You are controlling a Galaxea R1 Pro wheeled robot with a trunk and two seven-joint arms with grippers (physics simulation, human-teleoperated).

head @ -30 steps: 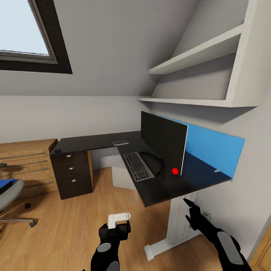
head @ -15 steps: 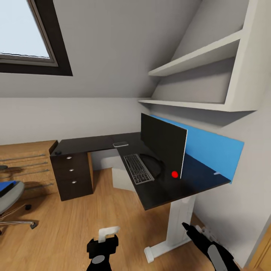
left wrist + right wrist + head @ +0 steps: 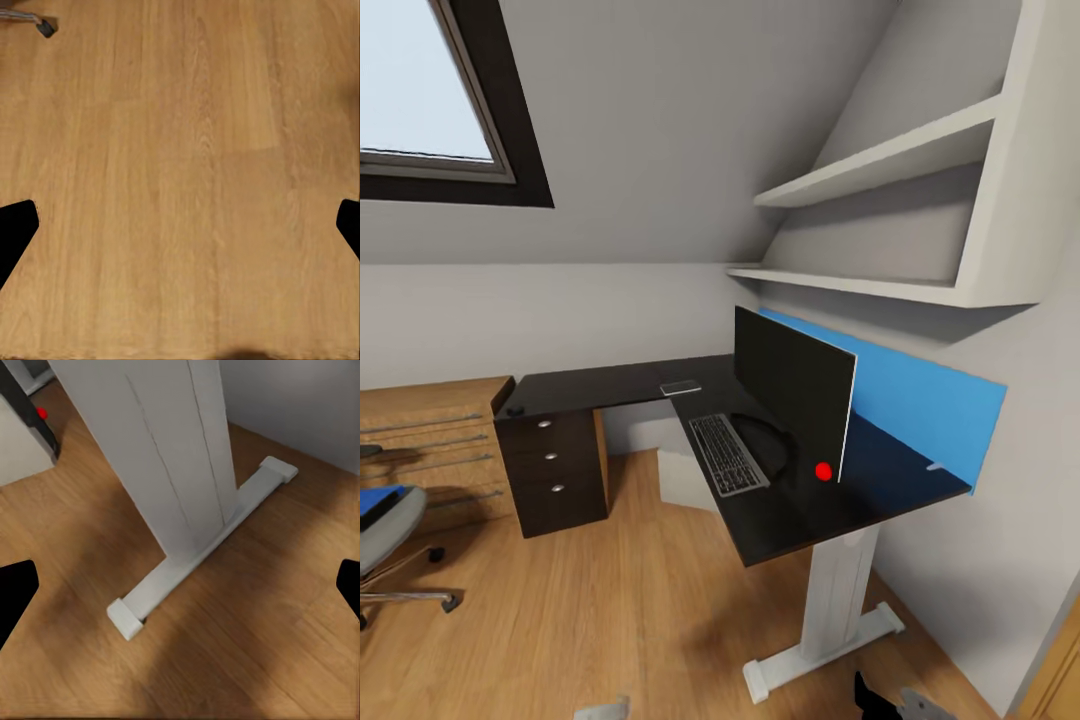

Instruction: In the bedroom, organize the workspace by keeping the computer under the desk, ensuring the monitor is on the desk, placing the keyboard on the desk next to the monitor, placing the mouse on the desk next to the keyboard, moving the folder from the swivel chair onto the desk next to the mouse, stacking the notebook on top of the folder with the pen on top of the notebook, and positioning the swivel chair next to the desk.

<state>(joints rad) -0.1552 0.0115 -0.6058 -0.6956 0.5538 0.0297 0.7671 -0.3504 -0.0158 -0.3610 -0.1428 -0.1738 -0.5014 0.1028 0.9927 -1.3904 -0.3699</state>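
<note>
Left wrist view shows the left tool spread wide, its two black fingertips at the frame's edges over bare wooden floor, with one chair caster in a corner. The right tool is likewise spread apart, empty, facing the white desk leg and its foot on the floor. From the head view, the long black L-shaped tabletop stands ahead, well above both tools, carrying the wide black monitor, the slim black keyboard beside it, and a small pale notebook farther back. The grey swivel chair with the blue folder sits far left.
</note>
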